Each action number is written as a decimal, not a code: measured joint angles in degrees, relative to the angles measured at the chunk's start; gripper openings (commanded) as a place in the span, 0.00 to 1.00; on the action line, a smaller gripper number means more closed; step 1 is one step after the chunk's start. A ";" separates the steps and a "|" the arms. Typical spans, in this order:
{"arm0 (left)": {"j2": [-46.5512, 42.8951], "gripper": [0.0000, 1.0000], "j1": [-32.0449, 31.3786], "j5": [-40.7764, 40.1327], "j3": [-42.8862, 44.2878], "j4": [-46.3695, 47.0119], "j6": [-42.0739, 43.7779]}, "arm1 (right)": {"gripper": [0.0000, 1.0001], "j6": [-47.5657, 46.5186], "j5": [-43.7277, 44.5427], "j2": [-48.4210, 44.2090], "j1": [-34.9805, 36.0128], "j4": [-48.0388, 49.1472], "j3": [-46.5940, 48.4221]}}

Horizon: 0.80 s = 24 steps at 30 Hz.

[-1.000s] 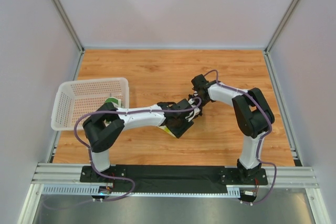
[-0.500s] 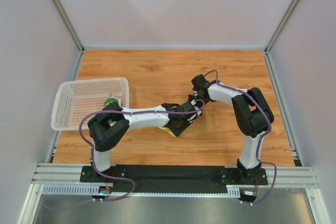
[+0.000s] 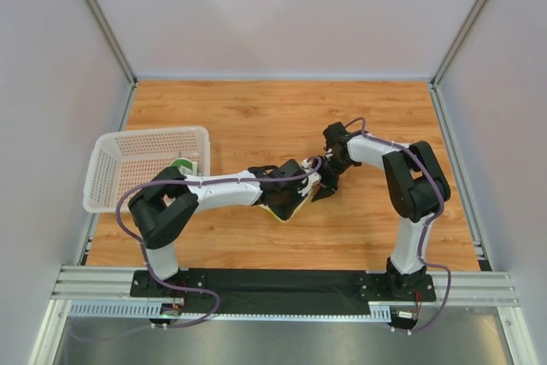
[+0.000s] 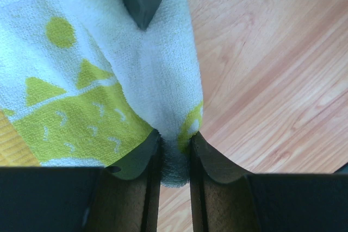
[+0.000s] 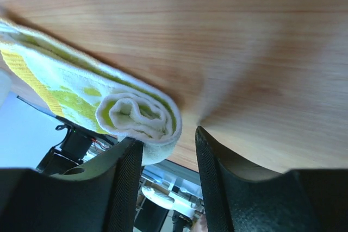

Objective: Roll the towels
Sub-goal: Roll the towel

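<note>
Lime-yellow cloth towel (image 4: 103,101), partly rolled, right of white mesh plastic basket (image 3: 154,132) | left gripper (image 4: 174,158) pinching its fold | right gripper (image 5: 166,146) spread beside roll end | risk: uneven pull may loosen roll

The worktop (image 3: 256,117) is being viewed from above and behind; the lime-yellow towel (image 4: 81,96) is being framed closely by both wrist cameras.
</note>
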 measured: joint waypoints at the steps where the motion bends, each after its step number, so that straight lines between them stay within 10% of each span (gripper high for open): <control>1: -0.39 0.19 0.50 1.20 -0.59 0.59 -0.04 | 0.46 -0.20 0.00 -0.02 -0.57 -0.46 0.00; 24: -3.63 0.06 20.17 36.83 -15.56 17.16 -14.56 | 0.53 -2.75 -3.04 -6.47 -13.00 2.82 -0.39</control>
